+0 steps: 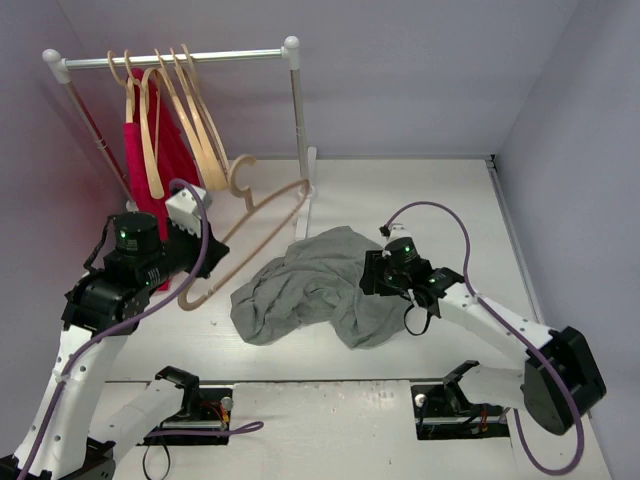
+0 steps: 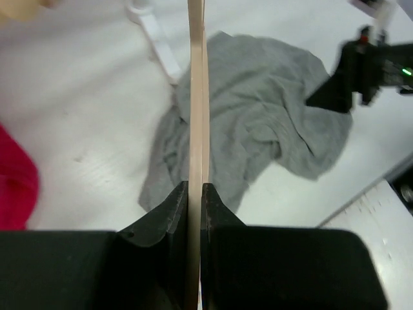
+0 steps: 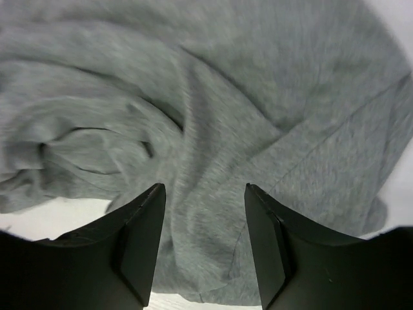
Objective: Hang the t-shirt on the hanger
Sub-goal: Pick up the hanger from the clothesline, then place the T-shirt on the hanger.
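T-shirt [image 1: 305, 285]: lies crumpled on the table [image 1: 430, 195], directly below the right pincer [image 3: 203, 190] and ahead of and below the left pincer [image 2: 195, 190].
Hanger [image 2: 196, 97]: pinched edge-on in the left pincer and reaching out ahead of it, its far end above the cloth.
Right pincer: jaws roughly half apart just over a fold, with nothing visibly gripped.
Left pincer: closed tight on the hanger.
Step in hand: taking hold of the shirt. It would likely go best to pinch one layer near the collar or hem, not the whole heap, and to lift an opening toward the hanger's tip while the left holds level.
Containers: none in view.
Rack [image 1: 180, 58]: well behind the left pincer, carrying a red garment [image 1: 165, 150] and spare hangers [image 1: 200, 130].
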Robot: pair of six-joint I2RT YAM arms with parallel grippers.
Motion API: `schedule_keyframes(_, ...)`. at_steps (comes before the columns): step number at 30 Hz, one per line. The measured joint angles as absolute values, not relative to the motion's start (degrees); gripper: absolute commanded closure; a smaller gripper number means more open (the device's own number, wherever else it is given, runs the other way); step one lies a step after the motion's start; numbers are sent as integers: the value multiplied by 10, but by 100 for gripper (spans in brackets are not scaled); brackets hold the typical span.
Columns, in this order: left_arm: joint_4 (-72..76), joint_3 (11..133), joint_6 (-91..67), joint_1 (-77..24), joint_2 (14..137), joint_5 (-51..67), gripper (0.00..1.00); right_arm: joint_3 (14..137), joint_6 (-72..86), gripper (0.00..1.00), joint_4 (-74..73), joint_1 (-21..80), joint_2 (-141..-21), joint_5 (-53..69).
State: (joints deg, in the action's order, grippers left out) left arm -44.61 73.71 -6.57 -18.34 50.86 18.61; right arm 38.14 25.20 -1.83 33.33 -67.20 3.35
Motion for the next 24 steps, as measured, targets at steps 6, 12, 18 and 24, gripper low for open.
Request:
schedule_keyframes(6, -448, 653, -37, -188, 468, 277, 100, 355, 308, 54, 4, 332, -766, 19)
schedule_keyframes(12, -447, 619, -25, -188, 467, 302, 100, 433, 296, 54, 19, 288, -882, 1)
schedule_keyframes(18, -443, 610, -19, -196, 464, 310, 100, 569, 236, 48, 28, 216, -986, -22)
schedule_keyframes(24, -433, 606, -19, -198, 463, 306, 100, 634, 198, 45, 28, 206, -980, -27)
